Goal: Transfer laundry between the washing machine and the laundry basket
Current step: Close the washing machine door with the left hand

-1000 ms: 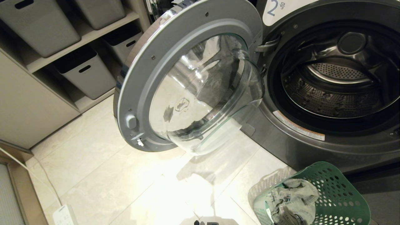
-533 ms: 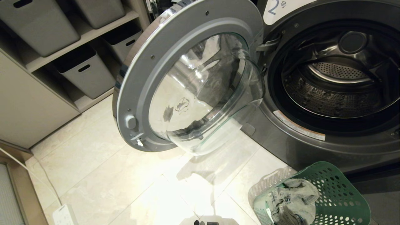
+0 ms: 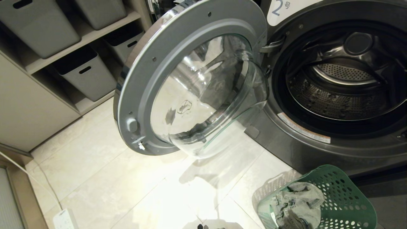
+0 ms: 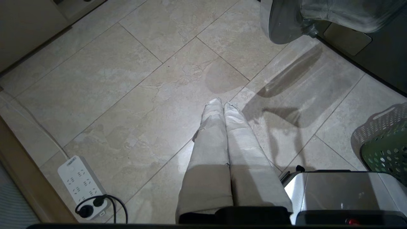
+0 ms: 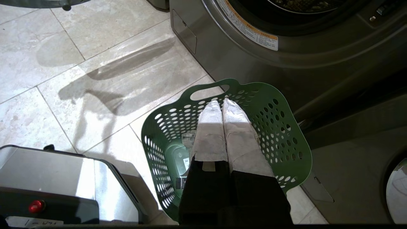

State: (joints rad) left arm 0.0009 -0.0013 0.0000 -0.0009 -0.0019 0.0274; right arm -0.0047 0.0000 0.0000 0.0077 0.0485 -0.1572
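While both my left gripper (image 4: 223, 105) and right gripper (image 5: 221, 104) hang pressed together, crumpled grey-beige laundry (image 3: 297, 203) lies in the green perforated laundry basket (image 3: 346, 203) beside the open washing machine (image 3: 334, 140).

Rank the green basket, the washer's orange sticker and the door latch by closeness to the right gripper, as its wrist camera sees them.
From the right gripper:
1. Basket, directly beneath it.
2. Sticker, on the washer front beyond.
3. Latch, farthest, across the floor.
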